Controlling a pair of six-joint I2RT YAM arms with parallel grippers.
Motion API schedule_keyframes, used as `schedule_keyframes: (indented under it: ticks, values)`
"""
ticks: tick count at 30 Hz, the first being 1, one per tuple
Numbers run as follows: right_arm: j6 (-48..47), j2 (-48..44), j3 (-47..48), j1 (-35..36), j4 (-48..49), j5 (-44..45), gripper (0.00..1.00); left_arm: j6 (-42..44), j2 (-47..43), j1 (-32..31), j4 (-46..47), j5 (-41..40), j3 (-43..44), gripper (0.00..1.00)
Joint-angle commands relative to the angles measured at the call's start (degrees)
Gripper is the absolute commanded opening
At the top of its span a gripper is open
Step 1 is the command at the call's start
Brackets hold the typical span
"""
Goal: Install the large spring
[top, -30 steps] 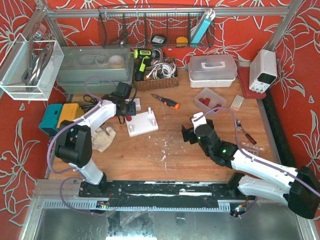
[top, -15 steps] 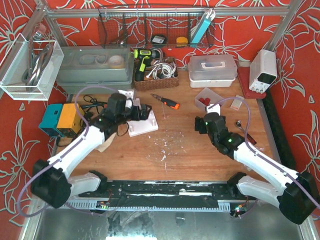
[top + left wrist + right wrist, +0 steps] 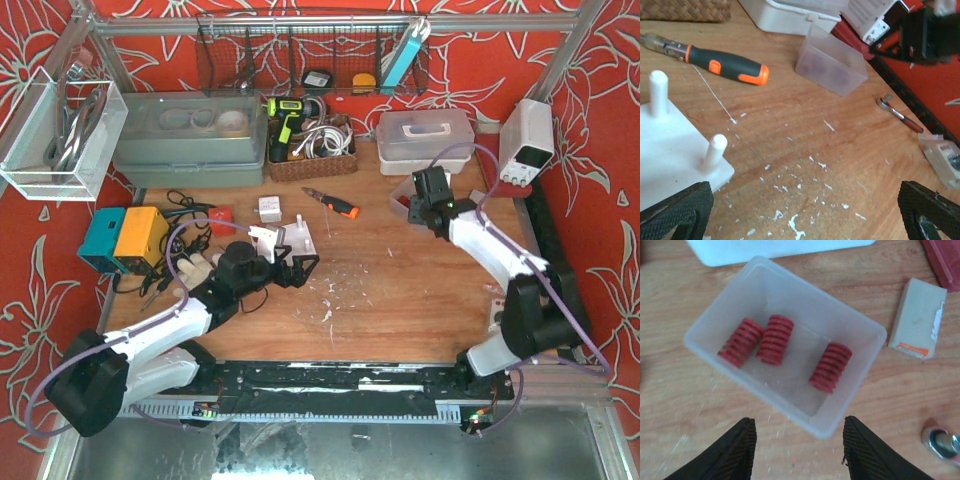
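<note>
Three red springs lie in a clear plastic bin: two side by side and one apart. They look alike in size, so I cannot tell which is the large spring. My right gripper hangs above the bin's near corner, fingers apart with nothing between them; in the top view it covers the bin. The white fixture with two upright pegs sits left of my left gripper, which is wide open and empty over bare wood.
An orange-handled screwdriver lies behind the fixture. A small ratchet and a cardboard box lie right of the bin. A white lidded box and a wicker basket stand at the back.
The left arm swung from the back left to the front of the fixture and its gripper opened wide. The right arm travelled from mid-table to above the bin, its jaws narrowing.
</note>
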Motion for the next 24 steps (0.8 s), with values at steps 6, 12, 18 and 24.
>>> schedule_keyframes:
  ticks: [6,12,18,24]
  values:
    - [-1.5,16.4,15.8,-6.8,-5.8,-11.0,0.44,2.4,-0.6,-1.4,9.0,-0.4,-2.0,1.0]
    - [-0.8,26.3,24.9,-7.7,-10.6,-12.6,0.47,2.7,0.4,-1.5,8.6,-0.3,-1.5,1.0]
    - [0.0,30.5,26.7,-7.7,-9.4,-14.5,0.47,3.1,0.1,-1.5,8.4,-1.1,-1.6,1.0]
    - [-0.9,33.9,28.6,-7.8,-9.8,-11.0,0.48,3.2,0.3,-1.5,8.2,-1.3,-1.4,1.0]
